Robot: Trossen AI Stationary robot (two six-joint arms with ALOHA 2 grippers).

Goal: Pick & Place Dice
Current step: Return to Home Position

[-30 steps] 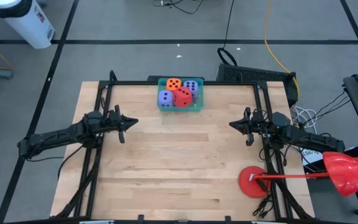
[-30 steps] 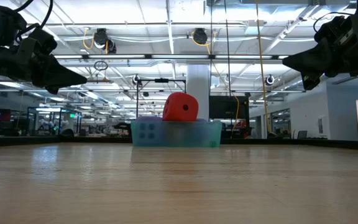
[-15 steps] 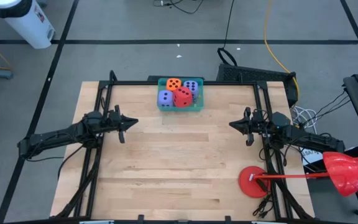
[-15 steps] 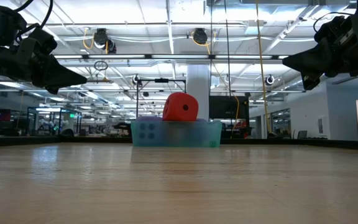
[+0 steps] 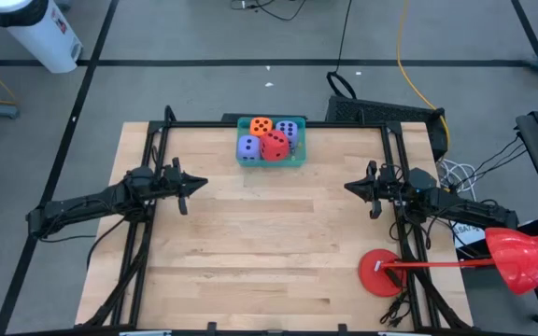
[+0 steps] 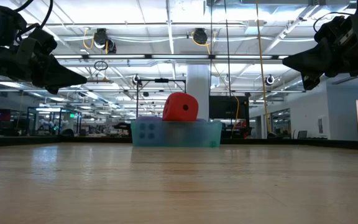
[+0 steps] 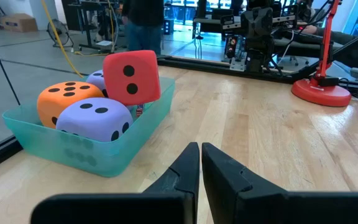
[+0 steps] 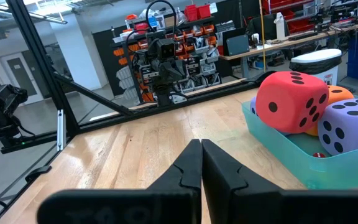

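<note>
Progress: all four dice (image 5: 261, 136) lie in the green bin (image 5: 292, 162) at the table's (image 5: 269, 243) far edge, red die (image 6: 180, 107) topmost. Placing looks done.
Left: judged only parking the arms.
Left gripper (image 5: 202, 184): fingers pressed together, empty, well apart from the bin.
Right gripper (image 5: 348, 187): likewise closed, empty, opposite side.

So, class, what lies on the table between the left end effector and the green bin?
Only bare tabletop, from left end effector to green bin; the high view shows it.
</note>
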